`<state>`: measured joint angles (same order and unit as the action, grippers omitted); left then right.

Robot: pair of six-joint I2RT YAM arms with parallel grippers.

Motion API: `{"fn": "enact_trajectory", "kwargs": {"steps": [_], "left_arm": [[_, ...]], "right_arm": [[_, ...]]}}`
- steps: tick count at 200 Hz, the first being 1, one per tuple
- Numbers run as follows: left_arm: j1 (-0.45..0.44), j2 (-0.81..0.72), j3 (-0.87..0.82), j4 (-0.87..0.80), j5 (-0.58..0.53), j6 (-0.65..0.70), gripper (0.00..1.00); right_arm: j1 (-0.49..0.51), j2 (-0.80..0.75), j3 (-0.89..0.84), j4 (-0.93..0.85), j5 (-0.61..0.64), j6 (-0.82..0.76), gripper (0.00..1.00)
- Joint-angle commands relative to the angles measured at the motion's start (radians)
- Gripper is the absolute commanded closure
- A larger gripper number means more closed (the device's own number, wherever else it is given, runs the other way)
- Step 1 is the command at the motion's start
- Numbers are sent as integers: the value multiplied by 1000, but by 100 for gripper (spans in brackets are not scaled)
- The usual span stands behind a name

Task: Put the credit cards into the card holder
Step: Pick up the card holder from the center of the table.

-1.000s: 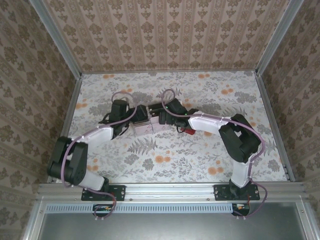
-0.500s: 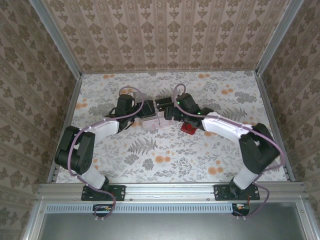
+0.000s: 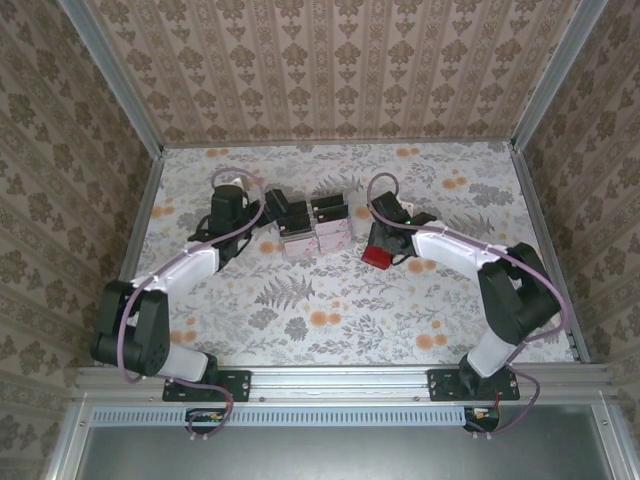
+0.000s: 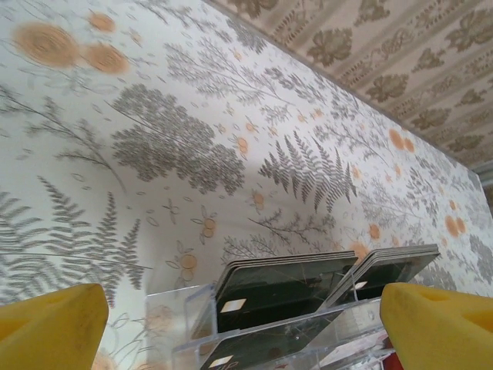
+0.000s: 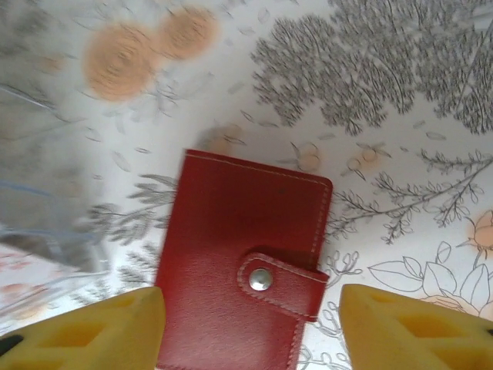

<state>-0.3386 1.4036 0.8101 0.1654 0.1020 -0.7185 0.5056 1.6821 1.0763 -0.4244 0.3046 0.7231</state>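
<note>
While the card holder [image 5: 231,231] is lying snapped shut at four o'clock of the credit cards [image 4: 285,281], my right gripper [image 5: 246,327] is straddling it, jaws apart, likely lining up to lift it; my left gripper [image 4: 243,324] is hanging released, cards at about three.

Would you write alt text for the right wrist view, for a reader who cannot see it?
A closed red card holder with a silver snap lies on a floral tablecloth, between the two yellow fingertips of the right gripper, which stand apart on either side. A blurred clear plastic stand sits at the left edge.
</note>
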Motion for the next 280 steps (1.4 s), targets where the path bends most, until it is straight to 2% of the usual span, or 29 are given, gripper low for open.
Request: {"fn": "enact_trajectory", "kwargs": {"steps": [1, 29, 50, 142, 186, 211, 262, 280], "left_arm": [[6, -78, -25, -92, -68, -2, 0], [7, -158, -59, -138, -76, 3, 0], [8, -208, -94, -148, -72, 1, 0], [9, -241, -134, -151, -46, -6, 0], [9, -239, -138, -150, -44, -3, 0], [9, -242, -138, -151, -44, -4, 0], [9, -253, -132, -159, -36, -2, 0], [9, -263, -129, -166, -30, -3, 0]], "right_arm": [[1, 56, 58, -75, 61, 19, 45], [1, 103, 92, -89, 68, 18, 53], [-1, 123, 104, -96, 76, 15, 56], [-1, 175, 108, -80, 49, 21, 53], [-1, 190, 98, -80, 49, 19, 55], [-1, 179, 80, -70, 44, 16, 67], [-1, 124, 19, -43, 19, 0, 100], [1, 92, -6, -32, 0, -9, 100]]}}
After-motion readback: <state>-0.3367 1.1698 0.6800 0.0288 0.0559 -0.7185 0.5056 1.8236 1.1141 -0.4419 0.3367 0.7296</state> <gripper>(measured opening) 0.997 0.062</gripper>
